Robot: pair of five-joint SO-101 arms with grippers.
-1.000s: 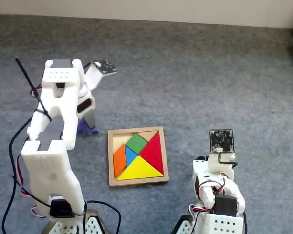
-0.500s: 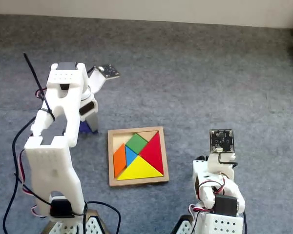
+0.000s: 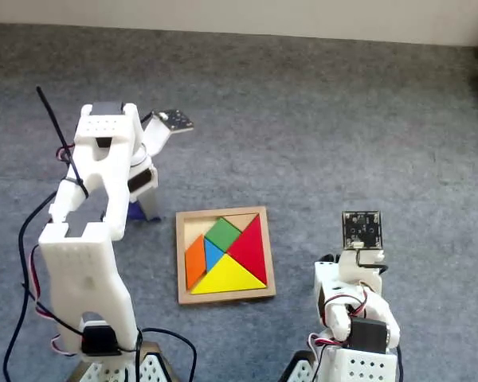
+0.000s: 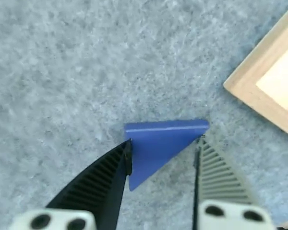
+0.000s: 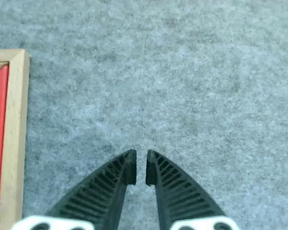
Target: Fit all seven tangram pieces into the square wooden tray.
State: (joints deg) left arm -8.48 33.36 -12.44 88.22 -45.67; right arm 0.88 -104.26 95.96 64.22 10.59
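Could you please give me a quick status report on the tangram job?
Left hand partly open around blue triangle, just outside tray corner. Right hand shut, empty, over carpet. One bare slot in tray. Nothing in the way.

blue triangle [image 3: 133, 210] mostly visible, tray [image 4: 252, 91] cropped

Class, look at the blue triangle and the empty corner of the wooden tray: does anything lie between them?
Nothing visible does. The blue triangle sits between the fingers of the left tool on bare carpet beside the tray. Only the tray's raised rim must be cleared before the empty gap.
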